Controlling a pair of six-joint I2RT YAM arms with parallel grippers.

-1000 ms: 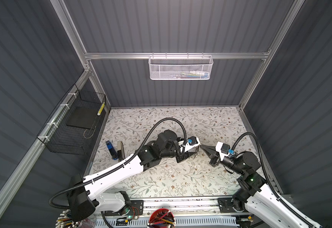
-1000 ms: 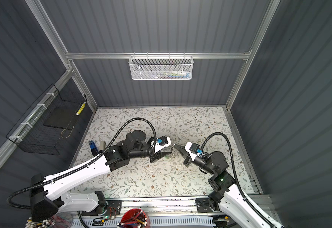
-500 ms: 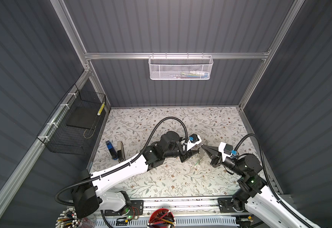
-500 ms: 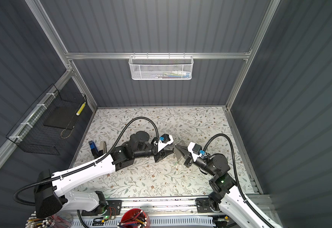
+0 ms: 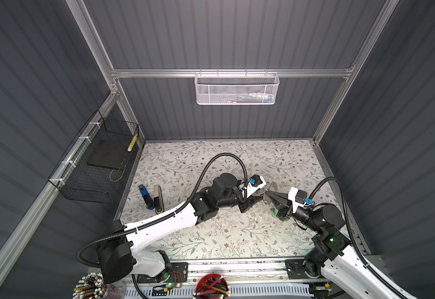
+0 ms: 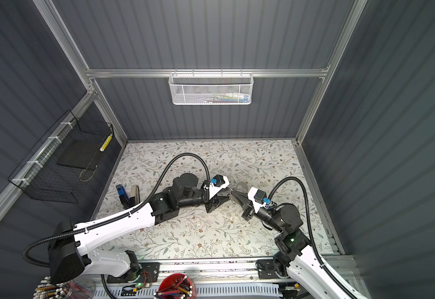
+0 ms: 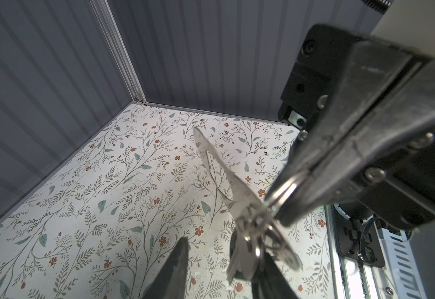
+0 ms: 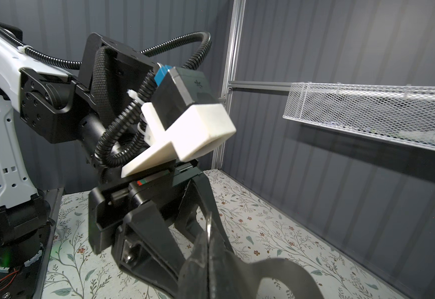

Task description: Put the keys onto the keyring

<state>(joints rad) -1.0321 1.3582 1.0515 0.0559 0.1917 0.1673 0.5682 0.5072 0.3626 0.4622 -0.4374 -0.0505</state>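
The keyring (image 7: 212, 155) is off the table (image 5: 211, 233), right of centre, standing out toward the far side from the right gripper (image 7: 274, 205); those jaws are clenched on it, with a thin wire ring (image 7: 285, 185) pinched at their very tips. The keys (image 7: 245, 255) hang in a silver bunch just under it; the green tag (image 5: 273, 212) dangles below the right gripper, so I judge that key is already hanging from what the right gripper holds. I cannot pick out the black-framed tag for certain.

Over the last second my left arm has pushed right and slightly farther, while the right arm has barely moved; the gap between the two tools has closed. The left gripper (image 5: 259, 198) now straddles the hanging keys, jaws parted and grasping nothing I can see; the bunch sits close to one finger, well clear of the other. To me that means the pinch comes next; a nudge could set the bunch swinging.
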